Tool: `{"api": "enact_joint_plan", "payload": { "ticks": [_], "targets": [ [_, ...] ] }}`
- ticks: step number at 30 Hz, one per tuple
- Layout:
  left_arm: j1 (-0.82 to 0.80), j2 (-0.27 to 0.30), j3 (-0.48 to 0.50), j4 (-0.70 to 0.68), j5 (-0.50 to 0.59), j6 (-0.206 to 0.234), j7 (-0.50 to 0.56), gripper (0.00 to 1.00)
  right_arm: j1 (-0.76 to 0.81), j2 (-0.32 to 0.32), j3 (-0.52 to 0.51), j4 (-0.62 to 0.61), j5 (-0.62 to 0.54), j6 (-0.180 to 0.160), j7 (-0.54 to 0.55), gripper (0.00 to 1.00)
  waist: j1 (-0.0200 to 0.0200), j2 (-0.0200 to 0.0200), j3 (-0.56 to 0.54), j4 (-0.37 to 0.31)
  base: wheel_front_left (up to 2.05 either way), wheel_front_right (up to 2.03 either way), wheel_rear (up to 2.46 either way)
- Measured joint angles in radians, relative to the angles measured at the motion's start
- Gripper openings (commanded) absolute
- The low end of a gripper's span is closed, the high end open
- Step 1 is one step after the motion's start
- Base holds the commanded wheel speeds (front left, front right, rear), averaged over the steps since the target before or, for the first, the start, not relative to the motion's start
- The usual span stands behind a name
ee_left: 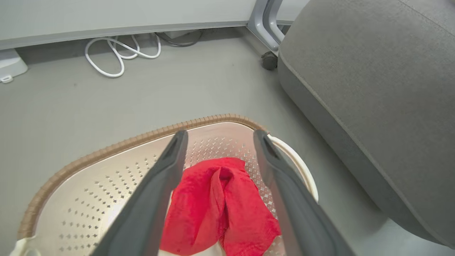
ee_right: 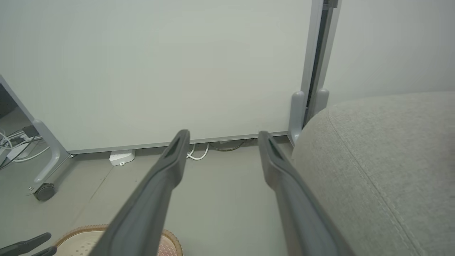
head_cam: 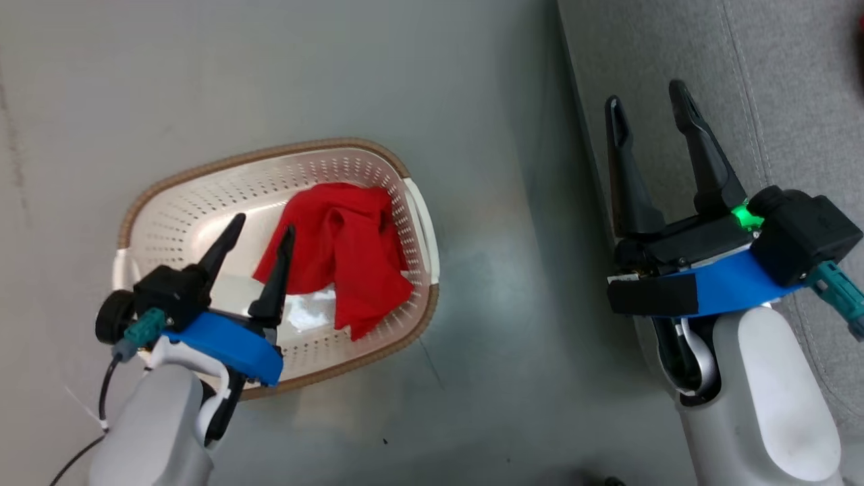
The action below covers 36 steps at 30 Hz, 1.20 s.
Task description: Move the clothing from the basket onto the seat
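One bright red garment [head_cam: 341, 253] lies crumpled in the right half of the cream basket [head_cam: 202, 202], draped up its right wall; the red garment [ee_left: 220, 202] also lies between my fingers in the left wrist view. My left gripper [head_cam: 264, 226] hangs open above the basket's left-middle, just left of the cloth, holding nothing. My right gripper [head_cam: 648, 94] stands open and empty over the left edge of the grey seat [head_cam: 776, 101]. A sliver of red [head_cam: 858, 23] shows at the seat's far right edge. The basket rim [ee_right: 106, 227] peeks in at the bottom of the right wrist view.
Grey floor [head_cam: 499, 304] separates basket and seat. White cables [ee_left: 121, 53] lie along the wall, and a caster [ee_left: 269, 60] of a metal frame stands by the seat's corner. A wheeled partition leg [ee_right: 44, 190] is at the left.
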Motion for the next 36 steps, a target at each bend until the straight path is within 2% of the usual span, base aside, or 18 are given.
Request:
{"api": "enact_joint_plan", "payload": {
  "ticks": [9, 16, 24, 26, 27, 28, 36],
  "targets": [
    [-0.166, 0.070, -0.051, 0.194, -0.055, 0.000, 0.008, 1.00, -0.088, 0.000, 0.077, 0.047, 0.061, 0.000, -0.069, 1.00, 0.0000, 0.0000, 0.180, -0.145, 0.00, 0.00, 0.00],
    [-0.251, 0.110, -0.067, 0.308, -0.080, 0.000, 0.033, 1.00, -0.122, 0.001, 0.132, 0.083, 0.103, 0.000, -0.101, 1.00, -0.0001, 0.0000, 0.273, -0.232, 0.00, 0.00, 0.00],
    [-0.302, 0.097, -0.042, 0.459, -0.108, 0.051, 0.065, 1.00, -0.121, 0.001, 0.144, 0.098, 0.113, 0.000, -0.118, 1.00, -0.0003, 0.0000, 0.300, -0.257, 0.00, 0.00, 0.00],
    [-0.306, 0.088, -0.040, 0.490, -0.119, 0.052, 0.079, 0.98, -0.120, 0.001, 0.145, 0.102, 0.114, 0.000, -0.120, 1.00, -0.0003, 0.0000, 0.298, -0.258, 0.00, 0.00, 0.00],
    [-0.308, 0.083, -0.042, 0.503, -0.120, 0.052, 0.085, 0.24, -0.120, 0.001, 0.145, 0.103, 0.114, 0.000, -0.120, 1.00, -0.0003, 0.0000, 0.297, -0.258, 0.00, 0.00, 0.00],
    [-0.313, 0.081, -0.043, 0.514, -0.120, 0.051, 0.088, 0.00, -0.120, 0.001, 0.145, 0.104, 0.114, 0.000, -0.120, 1.00, -0.0003, 0.0000, 0.297, -0.259, 0.00, 0.00, 0.00],
    [-0.341, 0.064, -0.061, 0.567, -0.132, 0.031, 0.086, 0.00, -0.119, 0.001, 0.147, 0.108, 0.114, 0.000, -0.122, 1.00, -0.0003, 0.0000, 0.295, -0.258, 0.00, 0.00, 0.00]
  ]
}}
